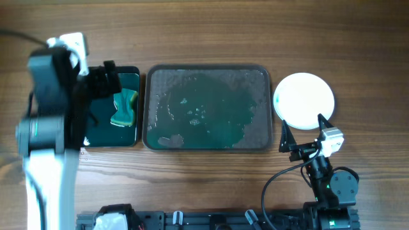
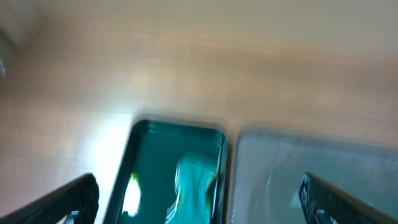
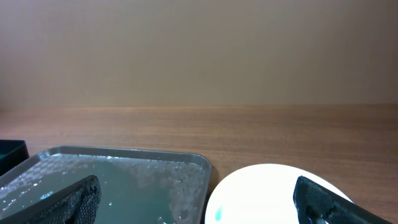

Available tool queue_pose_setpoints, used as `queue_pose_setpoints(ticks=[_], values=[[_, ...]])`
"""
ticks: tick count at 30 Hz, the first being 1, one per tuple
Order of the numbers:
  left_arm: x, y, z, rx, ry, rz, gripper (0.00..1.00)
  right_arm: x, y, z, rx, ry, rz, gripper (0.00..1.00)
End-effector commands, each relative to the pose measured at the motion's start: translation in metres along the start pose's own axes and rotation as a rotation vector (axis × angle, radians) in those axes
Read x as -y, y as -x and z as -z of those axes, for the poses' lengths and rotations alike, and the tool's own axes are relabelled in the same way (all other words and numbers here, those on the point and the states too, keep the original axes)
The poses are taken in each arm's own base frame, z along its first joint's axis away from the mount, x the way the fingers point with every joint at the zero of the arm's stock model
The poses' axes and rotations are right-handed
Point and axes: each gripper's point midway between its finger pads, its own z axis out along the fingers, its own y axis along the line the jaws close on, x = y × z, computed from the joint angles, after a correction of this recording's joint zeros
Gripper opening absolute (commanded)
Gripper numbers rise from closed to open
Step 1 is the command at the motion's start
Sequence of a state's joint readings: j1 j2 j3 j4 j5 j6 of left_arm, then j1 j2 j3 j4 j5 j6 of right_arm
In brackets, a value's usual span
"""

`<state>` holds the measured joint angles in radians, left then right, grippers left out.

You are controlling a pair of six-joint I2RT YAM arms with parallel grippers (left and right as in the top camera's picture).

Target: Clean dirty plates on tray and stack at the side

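The dark grey tray (image 1: 259, 137) lies in the middle of the table, wet with teal-green smears and no plate on it. It also shows in the right wrist view (image 3: 199, 163) and the left wrist view (image 2: 373, 152). A white plate (image 1: 303, 99), perhaps a stack, sits right of the tray; in the right wrist view (image 3: 267, 193) it has a small teal spot. My left gripper (image 2: 199, 205) is open and empty above the small black tray. My right gripper (image 1: 301, 133) is open and empty just in front of the white plate.
A smaller black tray (image 1: 96, 131) with green liquid and a yellow-green sponge (image 1: 124, 107) stands left of the grey tray; both show in the left wrist view, tray (image 2: 143, 162) and sponge (image 2: 193, 186). Arm bases sit at the table's front edge.
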<state>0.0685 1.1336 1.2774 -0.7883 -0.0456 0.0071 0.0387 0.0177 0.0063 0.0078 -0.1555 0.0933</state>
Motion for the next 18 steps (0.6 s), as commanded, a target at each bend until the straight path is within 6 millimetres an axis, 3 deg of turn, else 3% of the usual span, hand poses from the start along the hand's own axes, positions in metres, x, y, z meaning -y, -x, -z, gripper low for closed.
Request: queue_pose_setpoints(ticks=[1, 4, 10, 18], values=[[0.013, 0.002, 0.044, 0.233, -0.103, -0.013, 1.00, 0.000, 0.003, 0.001, 0.014, -0.004, -0.016, 1.00], [0.025, -0.024, 0.051, 0.369, -0.188, -0.024, 1.00, 0.000, 0.003, 0.001, 0.014, -0.004, -0.016, 1.00], [0.031, -0.087, 0.038, 0.570, -0.251, -0.019, 1.00, 0.000, 0.003, 0.001, 0.014, -0.004, -0.016, 1.00], [0.030, -0.141, 0.015, 0.637, -0.258, -0.024, 1.00, 0.000, 0.003, 0.001, 0.014, -0.004, -0.016, 1.00]])
